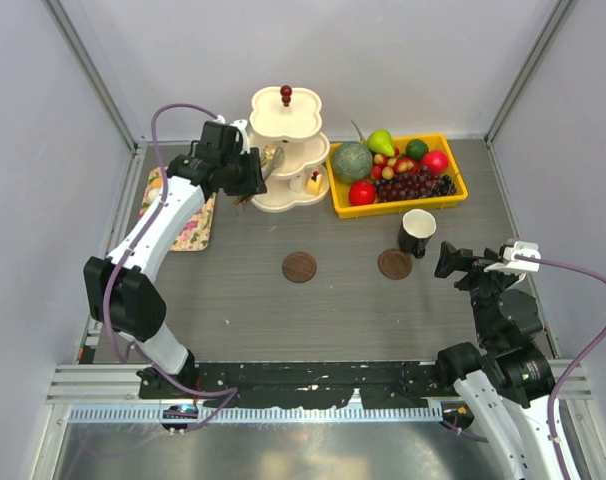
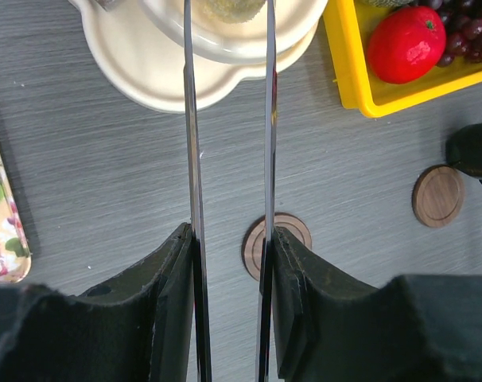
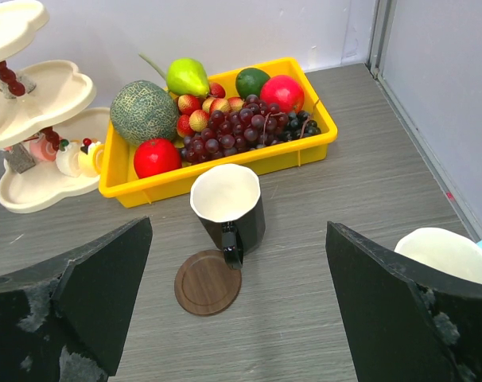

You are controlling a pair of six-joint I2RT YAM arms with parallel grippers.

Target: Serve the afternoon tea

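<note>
My left pincer [image 2: 229, 267] is drawn narrow on a pair of metal tongs [image 2: 195, 159]. Their two blades run out parallel from my pads toward the three-tier stand [image 1: 273, 200]. I judge the tongs are there because the sweets are too small and delicate for my own fingers. The blades point at a pale green piece [image 2: 235, 8] on a tier, but their tips leave the top of my left wrist view, so I cannot tell whether they grip anything.

My right pincer [image 3: 237, 235] hangs wide and holds nothing. It faces the black mug [image 3: 227, 208], which stands on the bench [image 1: 233, 300] just beside a wooden coaster [image 3: 207, 282] with its handle over the rim; probably it belongs on that coaster.

The right wrist view shows the white mug [image 3: 446, 255] behind my right finger, and the pink, white and yellow sweets [image 3: 70, 157] on the lowest tier. Only the overhead view shows both arms at once, well apart.
</note>
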